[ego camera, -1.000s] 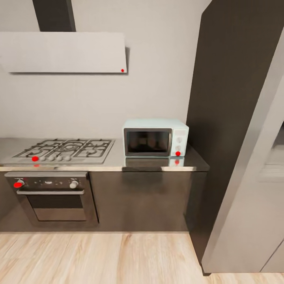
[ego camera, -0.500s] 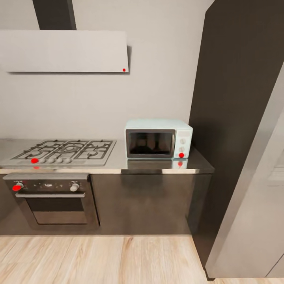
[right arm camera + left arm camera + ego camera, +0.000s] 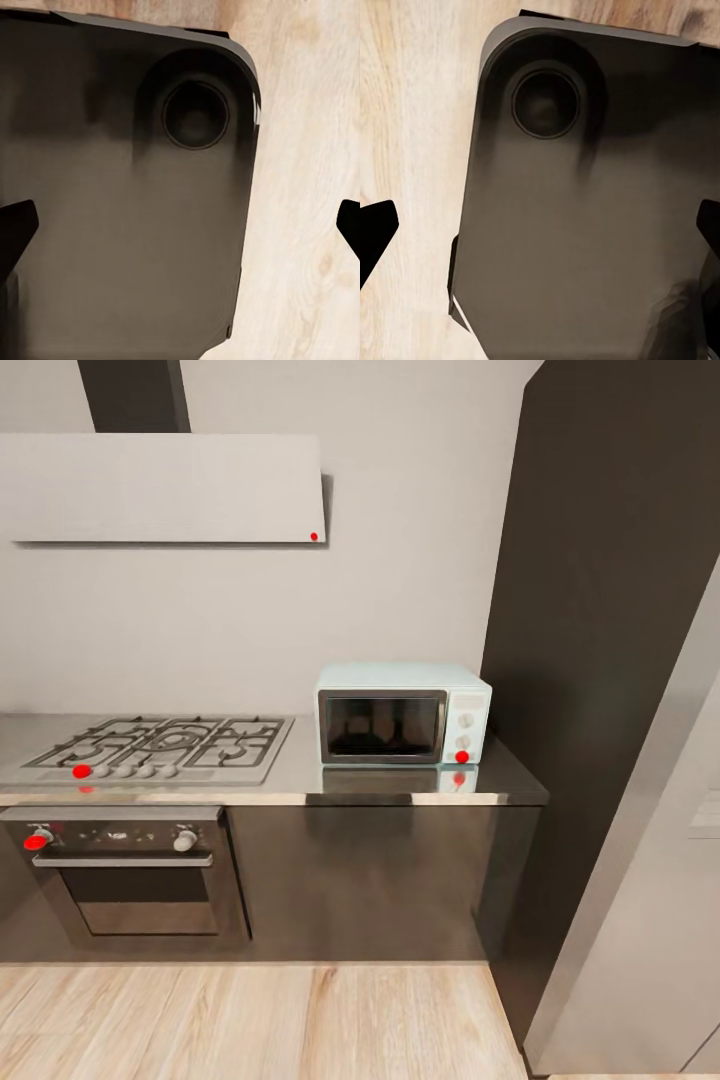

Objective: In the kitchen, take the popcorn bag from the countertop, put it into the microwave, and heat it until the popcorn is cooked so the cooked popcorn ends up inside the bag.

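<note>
One microwave (image 3: pixel 404 713) stands at the right end of the bench (image 3: pixel 300 784), door shut and facing outward, long axis running along the wall, beside one gas hob (image 3: pixel 160 746) above one oven (image 3: pixel 125 870). Both wrist views look down on the robot's dark base (image 3: pixel 585 225) over the wood floor (image 3: pixel 300 187): left end effector (image 3: pixel 540 232) and right end effector (image 3: pixel 180 225) each spread wide, holding nothing.

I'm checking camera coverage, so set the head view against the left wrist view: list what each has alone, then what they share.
Head view alone: the microwave, door shut, on the countertop, with the gas hob, the oven and the range hood. Left wrist view alone: the robot's dark base and the left gripper, its fingertips wide apart and empty. Shared: the light wooden floor.
</note>
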Controlling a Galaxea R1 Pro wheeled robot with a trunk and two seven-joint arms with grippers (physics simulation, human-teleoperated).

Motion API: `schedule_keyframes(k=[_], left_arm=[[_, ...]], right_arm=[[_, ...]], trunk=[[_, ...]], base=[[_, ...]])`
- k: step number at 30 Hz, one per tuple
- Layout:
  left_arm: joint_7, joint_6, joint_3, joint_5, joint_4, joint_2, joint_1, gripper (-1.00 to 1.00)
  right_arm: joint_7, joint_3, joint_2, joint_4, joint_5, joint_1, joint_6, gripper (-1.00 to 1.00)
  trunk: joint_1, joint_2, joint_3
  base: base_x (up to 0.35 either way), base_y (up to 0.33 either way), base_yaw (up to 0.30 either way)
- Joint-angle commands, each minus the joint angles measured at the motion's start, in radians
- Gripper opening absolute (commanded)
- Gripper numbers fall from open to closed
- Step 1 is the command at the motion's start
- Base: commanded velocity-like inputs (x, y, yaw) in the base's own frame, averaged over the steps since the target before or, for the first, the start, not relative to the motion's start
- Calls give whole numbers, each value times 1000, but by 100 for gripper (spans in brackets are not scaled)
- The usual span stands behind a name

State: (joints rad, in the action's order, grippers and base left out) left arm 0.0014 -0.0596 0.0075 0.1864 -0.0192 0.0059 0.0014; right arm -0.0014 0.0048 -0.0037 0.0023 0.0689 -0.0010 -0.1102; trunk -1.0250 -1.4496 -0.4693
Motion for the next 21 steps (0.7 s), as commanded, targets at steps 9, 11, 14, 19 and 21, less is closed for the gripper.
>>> schedule_keyframes(k=[9, 11, 14, 19, 21], left_arm=[[0, -2, 0, 5, -1, 0, 0, 100], [0, -2, 1, 5, -1, -1, 0, 100], [0, -2, 2, 5, -1, -1, 0, 100], [0, -2, 2, 5, -1, -1, 0, 100], [0, -2, 2, 5, -1, -1, 0, 100]], right_arm=[[-1, -9, 0, 0, 2, 0, 1, 100], [2, -6, -3, 0, 5, 0, 0, 100], [8, -6, -1, -9, 13, 0, 3, 100], [16, -8, 0, -193, 16, -1, 23, 100], [17, -8, 0, -287, 17, -1, 78, 100]], trunk=[[0, 0, -1], [0, 0, -1], [0, 0, -1], [0, 0, -1], [0, 0, -1]], base=[[0, 0, 0], [0, 0, 0], [0, 0, 0], [0, 0, 0], [0, 0, 0]])
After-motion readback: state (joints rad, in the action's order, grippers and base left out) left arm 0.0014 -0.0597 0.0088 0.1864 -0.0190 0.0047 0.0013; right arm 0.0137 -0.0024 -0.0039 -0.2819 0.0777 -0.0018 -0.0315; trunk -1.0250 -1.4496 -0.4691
